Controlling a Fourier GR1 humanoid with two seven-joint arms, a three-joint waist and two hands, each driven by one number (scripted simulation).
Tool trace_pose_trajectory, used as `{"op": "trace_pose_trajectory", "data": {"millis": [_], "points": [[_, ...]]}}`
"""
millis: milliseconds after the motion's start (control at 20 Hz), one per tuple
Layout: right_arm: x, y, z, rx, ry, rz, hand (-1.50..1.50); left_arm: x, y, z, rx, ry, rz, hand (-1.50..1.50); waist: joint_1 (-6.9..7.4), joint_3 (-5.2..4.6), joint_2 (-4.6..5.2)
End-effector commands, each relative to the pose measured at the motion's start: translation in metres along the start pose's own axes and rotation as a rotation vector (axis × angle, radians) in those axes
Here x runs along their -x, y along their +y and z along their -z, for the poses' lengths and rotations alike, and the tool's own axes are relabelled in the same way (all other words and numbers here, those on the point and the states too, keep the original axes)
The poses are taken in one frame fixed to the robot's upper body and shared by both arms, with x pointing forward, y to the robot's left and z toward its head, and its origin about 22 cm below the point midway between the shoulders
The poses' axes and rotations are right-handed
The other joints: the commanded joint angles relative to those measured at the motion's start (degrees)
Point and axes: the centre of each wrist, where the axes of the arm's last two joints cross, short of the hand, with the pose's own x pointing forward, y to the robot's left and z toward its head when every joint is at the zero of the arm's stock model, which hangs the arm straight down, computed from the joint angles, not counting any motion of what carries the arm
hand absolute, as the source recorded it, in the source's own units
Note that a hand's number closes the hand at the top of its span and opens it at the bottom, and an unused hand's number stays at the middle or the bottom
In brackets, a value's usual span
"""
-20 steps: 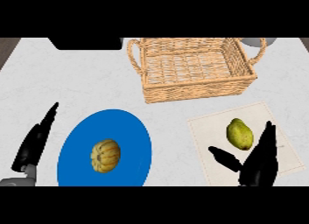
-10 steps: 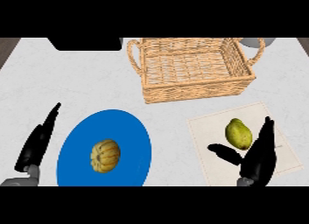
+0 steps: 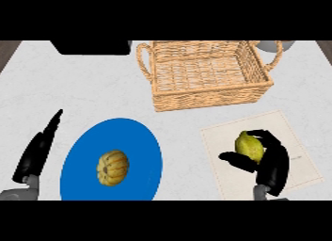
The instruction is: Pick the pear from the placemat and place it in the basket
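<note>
Curling round the pear (image 3: 249, 144) on the placemat (image 3: 293, 141), the right hand (image 3: 271, 162) fingers (image 3: 264, 135) hold it; left hand (image 3: 38, 153) fingers stay straight.

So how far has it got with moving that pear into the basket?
Early on. Done: the right hand has reached the pear, its fingers curled round it. In hand: the grasp itself; the pear sits on the placemat, not yet lifted. Left: raising it and carrying it to the wicker basket beyond. The left hand rests open beside the blue plate.
</note>
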Motion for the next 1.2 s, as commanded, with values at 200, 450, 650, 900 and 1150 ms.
{"op": "trace_pose_trajectory", "data": {"millis": [200, 450, 650, 900, 1150], "points": [[-0.015, 0.031, -0.009, -0.100, -0.102, -0.039, 1.50, 0.007, 0.013, -0.008, 0.005, 0.020, -0.012, 0.00, 0.82, 0.69, 0.88], [-0.018, 0.046, 0.002, 0.035, -0.134, -0.110, 1.50, -0.013, 0.000, 0.008, 0.013, -0.006, -0.003, 0.00, 0.48, 0.66, 0.98], [-0.001, 0.003, 0.031, -0.007, -0.208, -0.342, 1.50, 0.002, -0.004, -0.003, -0.012, 0.006, 0.006, 0.00, 0.44, 0.63, 0.93], [0.014, -0.041, 0.073, -0.237, -0.393, -0.770, 1.50, -0.009, -0.005, 0.001, 0.009, -0.003, 0.011, 0.00, 1.41, 0.58, 1.26], [-0.033, -0.111, 0.105, -0.145, -0.546, -0.717, 1.50, -0.002, 0.008, -0.008, 0.016, 0.038, 0.008, 0.00, 0.17, 0.67, 0.71]]}}
